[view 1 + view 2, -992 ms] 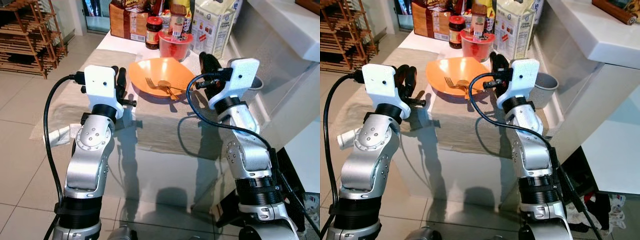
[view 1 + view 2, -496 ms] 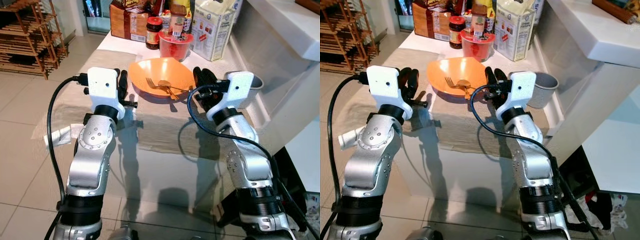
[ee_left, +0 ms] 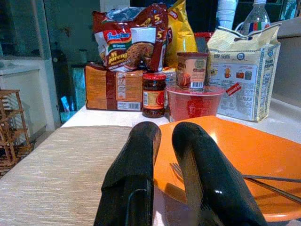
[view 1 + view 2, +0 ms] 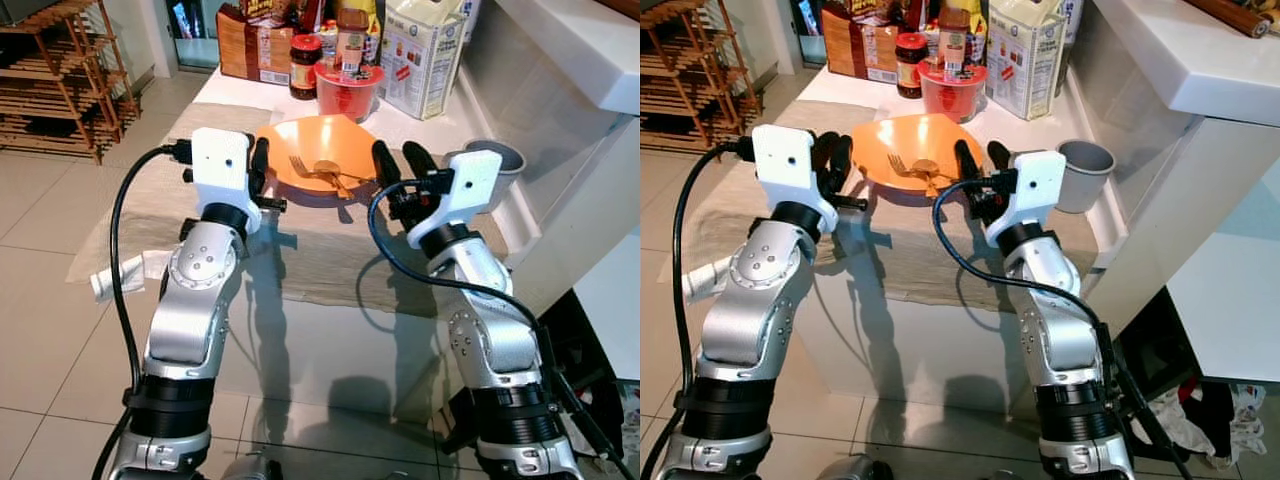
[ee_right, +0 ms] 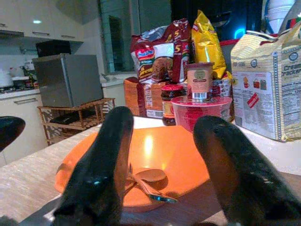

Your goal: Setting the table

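An orange plate [image 4: 325, 150] is seen resting on a beige table runner [image 4: 300, 250], toward the far middle of the table. A fork [image 4: 305, 166] and a spoon [image 4: 330, 172] are laid inside it, touching each other near its centre. Behind the plate, a red lidded container [image 4: 350, 90], a dark jar [image 4: 305, 65] and a white carton [image 4: 425, 55] are lined up. A grey cup [image 4: 497, 160] is placed to the right.

The left gripper [image 4: 258, 165] is held just beside the plate's left rim, its fingers close together with a narrow gap and nothing between them. The right gripper [image 4: 397, 165] is held near the plate's right rim, its fingers spread apart and empty.

The plate is judged to be stiff, smooth and probably light, with a slippery curved rim. The cutlery would likely slide if it were tilted. Thin, hard handles are offered by the fork and spoon; a hold at mid-handle is judged best.
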Tool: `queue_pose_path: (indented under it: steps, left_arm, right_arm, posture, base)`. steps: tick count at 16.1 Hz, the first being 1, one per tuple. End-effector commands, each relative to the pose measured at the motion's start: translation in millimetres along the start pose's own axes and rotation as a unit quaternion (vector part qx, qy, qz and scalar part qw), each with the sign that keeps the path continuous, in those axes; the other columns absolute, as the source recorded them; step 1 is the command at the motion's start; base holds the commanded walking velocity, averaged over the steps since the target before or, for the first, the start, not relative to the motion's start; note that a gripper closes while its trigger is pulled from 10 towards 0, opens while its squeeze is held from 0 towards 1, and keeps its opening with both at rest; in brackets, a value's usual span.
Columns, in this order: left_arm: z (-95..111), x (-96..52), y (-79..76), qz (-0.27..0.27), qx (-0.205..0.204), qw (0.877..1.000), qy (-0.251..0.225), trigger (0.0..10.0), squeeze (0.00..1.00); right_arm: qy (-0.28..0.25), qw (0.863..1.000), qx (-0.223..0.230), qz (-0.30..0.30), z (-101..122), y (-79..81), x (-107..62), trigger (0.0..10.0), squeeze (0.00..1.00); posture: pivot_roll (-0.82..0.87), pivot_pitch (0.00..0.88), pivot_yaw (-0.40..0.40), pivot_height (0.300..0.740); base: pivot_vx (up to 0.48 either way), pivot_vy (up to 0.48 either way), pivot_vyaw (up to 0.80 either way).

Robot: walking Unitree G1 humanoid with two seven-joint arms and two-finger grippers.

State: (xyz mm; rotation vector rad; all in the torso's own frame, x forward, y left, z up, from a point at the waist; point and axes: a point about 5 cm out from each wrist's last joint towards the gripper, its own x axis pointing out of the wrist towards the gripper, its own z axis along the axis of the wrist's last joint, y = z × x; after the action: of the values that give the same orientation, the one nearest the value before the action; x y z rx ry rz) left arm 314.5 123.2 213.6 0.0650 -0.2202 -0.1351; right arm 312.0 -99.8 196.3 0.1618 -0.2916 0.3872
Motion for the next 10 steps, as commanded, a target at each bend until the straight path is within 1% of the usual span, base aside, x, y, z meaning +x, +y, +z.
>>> queue_pose_path:
  steps: [1, 2, 3, 4, 5, 6, 7, 8, 9, 10]
  left_arm:
    - [1, 0.5, -3.6, -0.006, -0.002, 1.0, -0.003, 10.0, 0.0]
    - [0, 0.1, -3.7, -0.007, -0.003, 1.0, -0.003, 10.0, 0.0]
    - [-1, -1.1, -5.0, -0.017, -0.001, 1.0, 0.0, 10.0, 0.0]
    - [-3, -2.4, -4.8, -0.023, 0.004, 1.0, 0.003, 10.0, 0.0]
    - [-5, -4.6, -2.6, -0.032, 0.008, 0.999, 0.007, 10.0, 0.0]
    - [-7, -6.6, 0.4, -0.035, 0.009, 0.999, 0.01, 10.0, 0.0]
    - [-10, -9.8, 7.7, -0.033, 0.007, 0.999, 0.021, 10.0, 0.0]
    - [-11, -11.1, 12.0, -0.03, 0.008, 0.999, 0.023, 10.0, 0.0]
    - [-11, -12.0, 19.8, -0.026, 0.015, 0.999, 0.022, 10.0, 0.0]
    - [-10, -11.9, 22.2, -0.021, 0.013, 0.999, 0.02, 10.0, 0.0]
  right_arm:
    - [0.002, 1.0, -0.002, 0.007, 0, -0.4, 1.3, 10.0, 1.0]
    - [0.002, 1.0, -0.004, 0.008, 0, -1.7, 2.5, 10.0, 1.0]
    - [0.001, 1.0, -0.016, 0.002, 3, -6.8, 2.0, 10.0, 1.0]
    - [0.003, 0.999, -0.041, -0.013, 4, -12.6, -2.2, 10.0, 1.0]
    - [0.014, 0.997, -0.068, -0.03, 3, -20.0, -11.8, 10.0, 0.82]
    - [0.021, 0.996, -0.081, -0.042, 1, -24.7, -19.6, 10.0, 0.0]
    - [0.033, 0.993, -0.095, -0.069, -2, -32.7, -36.2, 10.0, 0.0]
    - [0.038, 0.99, -0.105, -0.082, -2, -35.7, -48.3, 10.0, 0.0]
    - [0.049, 0.985, -0.113, -0.119, -3, -40.9, -72.4, 10.0, 0.0]
    - [0.051, 0.983, -0.117, -0.132, -3, -41.6, -79.3, 10.0, 0.0]
  posture:
    - [0.05, 0.0, -0.043, 0.718]
    - [0.05, 0.0, -0.043, 0.718]
    - [0.05, 0.0, -0.047, 0.718]
    - [0.05, 0.0, -0.045, 0.718]
    - [0.04, 0.0, -0.039, 0.718]
    - [0.03, 0.0, -0.031, 0.718]
    - [0.02, 0.0, -0.023, 0.718]
    - [0.02, 0.0, -0.02, 0.718]
    - [0.01, 0.0, -0.012, 0.718]
    - [0.01, 0.0, -0.01, 0.718]
  base:
    - [0.0, 0.0, 0.0]
    - [0.0, 0.0, 0.0]
    - [0.0, 0.0, 0.0]
    - [0.0, 0.0, 0.0]
    - [0.0, 0.0, 0.0]
    - [0.0, 0.0, 0.0]
    - [0.0, 0.0, 0.0]
    - [0.0, 0.0, 0.0]
    - [0.0, 0.0, 0.0]
    - [0.0, 0.0, 0.0]
